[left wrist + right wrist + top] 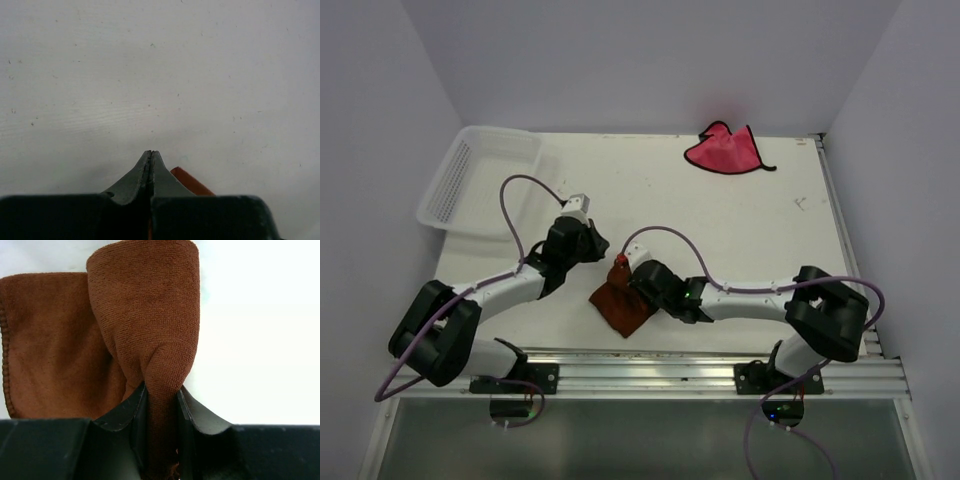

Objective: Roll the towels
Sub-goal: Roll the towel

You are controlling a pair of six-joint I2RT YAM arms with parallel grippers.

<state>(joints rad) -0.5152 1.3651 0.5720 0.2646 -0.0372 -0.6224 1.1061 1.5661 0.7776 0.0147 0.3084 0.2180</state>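
Observation:
The rust-orange-brown towel (618, 306) lies crumpled near the table's front edge, between the two arms. My right gripper (624, 272) is shut on a raised fold at its far corner. In the right wrist view that fuzzy fold (150, 315) runs down between the fingers of the right gripper (161, 390), and the rest of the cloth spreads to the left. My left gripper (600, 243) hovers just beyond the towel, shut and empty. The left wrist view shows the left gripper (151, 153) over bare table, with an orange sliver (192, 183) beside it. The pink-red towel (722, 150) lies bunched at the far right.
A white mesh basket (480, 175) sits at the far left corner, hanging partly over the table's left edge. A metal rail (700, 372) runs along the near edge by the arm bases. White walls close in the back and both sides.

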